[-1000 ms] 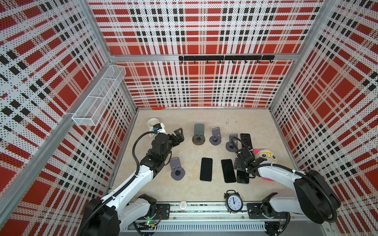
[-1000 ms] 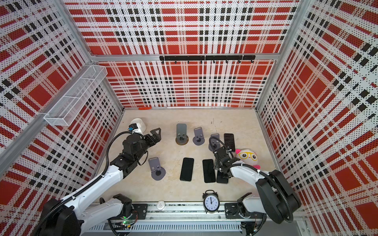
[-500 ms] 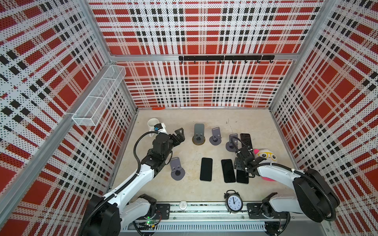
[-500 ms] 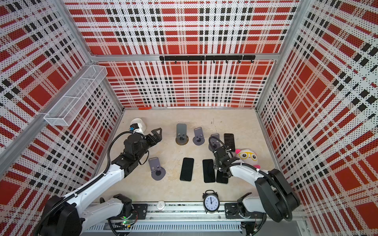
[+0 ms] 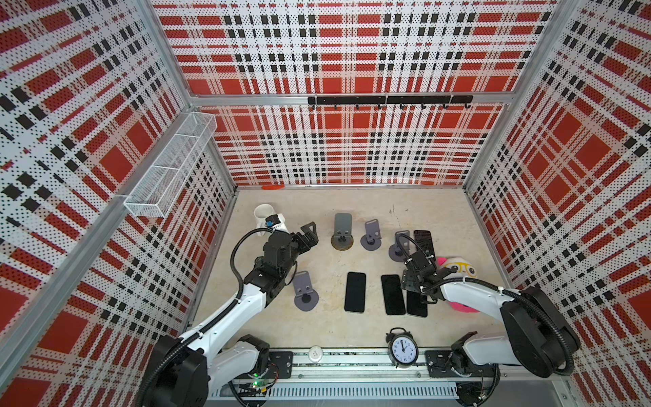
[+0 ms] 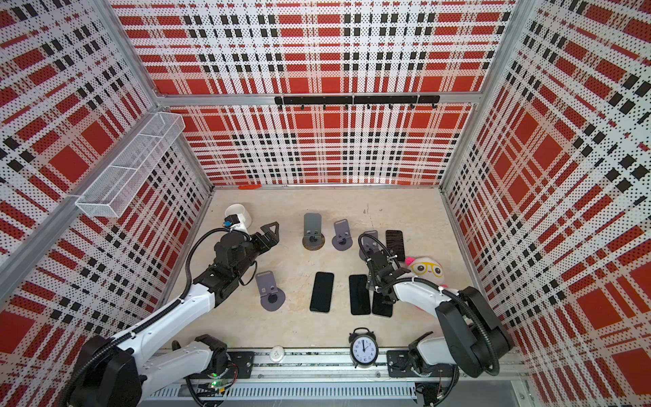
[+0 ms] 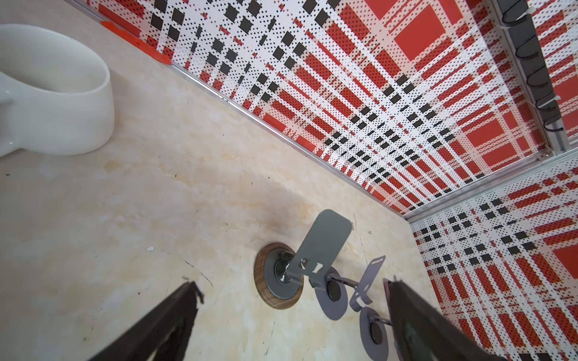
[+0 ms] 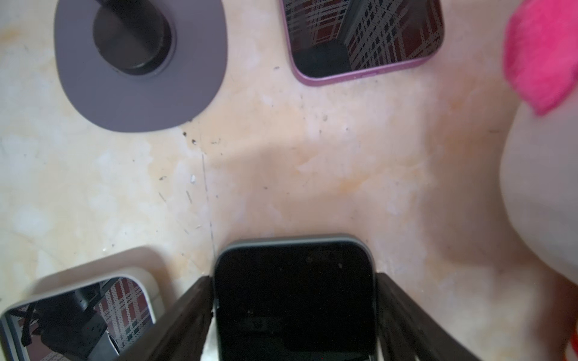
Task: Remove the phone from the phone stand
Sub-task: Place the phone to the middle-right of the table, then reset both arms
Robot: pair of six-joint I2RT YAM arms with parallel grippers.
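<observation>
A black phone (image 8: 294,300) lies flat on the table, in both top views (image 5: 417,306) (image 6: 382,306) the rightmost of three in a front row. My right gripper (image 8: 293,276) straddles its far end, open wide, with thin gaps at both sides. Several grey phone stands are empty: one on a wooden base (image 5: 342,230), two to its right (image 5: 371,234) (image 5: 400,243), one at the front left (image 5: 304,290). My left gripper (image 7: 292,284) hangs open and empty above the table, left of the wooden-base stand.
Two more dark phones (image 5: 355,291) (image 5: 393,294) lie beside the straddled one. A purple-edged phone (image 8: 362,34) lies further back. A plush toy (image 5: 458,269) sits close to my right arm. A white mug (image 5: 263,213) stands back left, an alarm clock (image 5: 402,349) at the front edge.
My right gripper's jaws have eased slightly off the sides of the black phone, which stays flat on the table. The left arm has barely moved.
</observation>
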